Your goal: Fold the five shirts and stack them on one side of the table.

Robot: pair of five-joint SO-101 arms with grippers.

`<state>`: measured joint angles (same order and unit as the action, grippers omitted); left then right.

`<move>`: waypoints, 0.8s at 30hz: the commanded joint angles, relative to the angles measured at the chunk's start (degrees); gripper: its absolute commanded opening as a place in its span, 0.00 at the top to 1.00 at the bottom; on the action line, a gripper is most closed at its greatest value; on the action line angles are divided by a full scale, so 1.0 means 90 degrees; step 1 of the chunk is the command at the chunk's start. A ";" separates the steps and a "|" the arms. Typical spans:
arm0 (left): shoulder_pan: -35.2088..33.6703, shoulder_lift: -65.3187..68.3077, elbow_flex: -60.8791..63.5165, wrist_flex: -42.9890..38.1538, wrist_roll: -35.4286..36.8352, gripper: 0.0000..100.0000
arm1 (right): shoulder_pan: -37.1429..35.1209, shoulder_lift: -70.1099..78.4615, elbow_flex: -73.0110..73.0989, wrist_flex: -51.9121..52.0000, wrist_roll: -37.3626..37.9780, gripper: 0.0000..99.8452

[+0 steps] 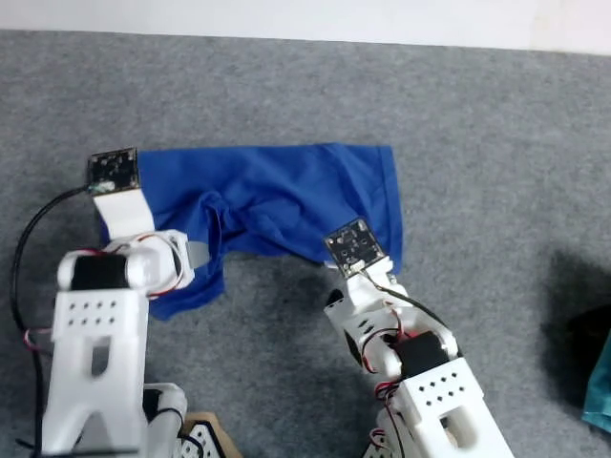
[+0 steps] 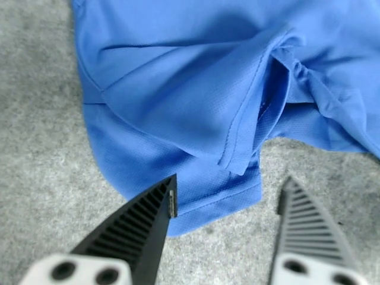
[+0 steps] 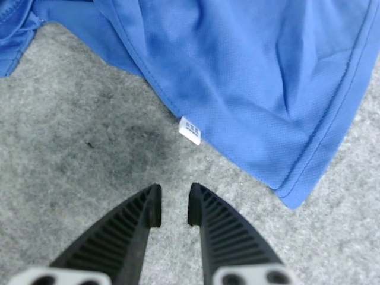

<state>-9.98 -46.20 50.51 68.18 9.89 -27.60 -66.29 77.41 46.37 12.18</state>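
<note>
Left gripper (image 2: 230, 193): fingers spread, straddling hem. Blue shirt (image 1: 286, 191): mid-table (image 1: 477, 114), rumpled, folded in half lengthwise. Right gripper (image 3: 174, 196): fingers nearly together, slim gap, empty, just short of shirt edge. Step judged: flattening after first fold. Next: pinch both edges, pull flat.

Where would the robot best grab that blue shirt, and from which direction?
Probably the loose corner of the blue shirt just below the open jaws of the left gripper. It ends in a thin stitched hem flat on the gray table, so coming straight down from above, one jaw on each side of the edge, looks easiest. The bunched folds further in look harder to pinch.
</note>
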 commanded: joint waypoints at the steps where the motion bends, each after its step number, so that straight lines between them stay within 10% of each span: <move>1: 0.0142 0.0943 -0.0591 -0.0088 -0.0039 0.77 | 0.0083 -0.0093 -0.0015 -0.0132 0.0078 0.91; 24: 0.0454 0.3131 -0.0884 -0.1319 -0.0029 0.78 | 0.0083 -0.0083 0.0015 -0.0337 0.0078 0.91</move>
<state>-4.26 -18.07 44.79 57.10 9.89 -27.60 -66.29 77.58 45.67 12.18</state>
